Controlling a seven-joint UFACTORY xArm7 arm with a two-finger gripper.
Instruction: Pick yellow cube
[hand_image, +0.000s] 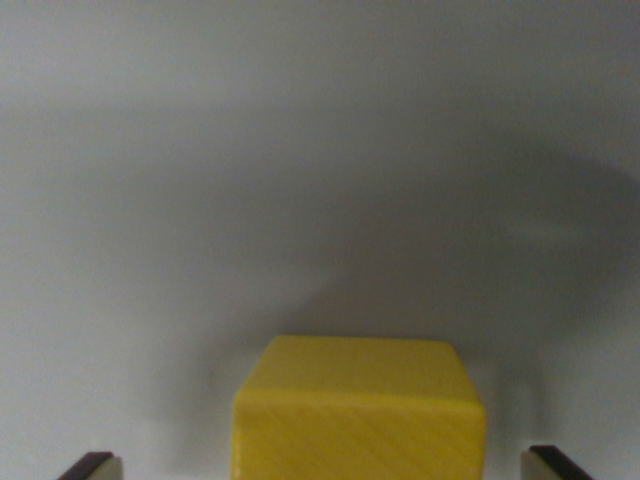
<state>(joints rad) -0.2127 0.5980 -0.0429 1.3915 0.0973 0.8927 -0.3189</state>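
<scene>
Two dark fingertips of the gripper showed at the bottom corners of the wrist view, spread wide apart with the yellow cube between them and a clear gap on either side, so the jaws stood open and touched nothing. That cube sat on a plain grey bench whose edges lay out of sight, a soft shadow around it. By my reading the approach was finished and the grasp not yet made; the next move called for a short descent, then closing squarely on the cube's side faces.
</scene>
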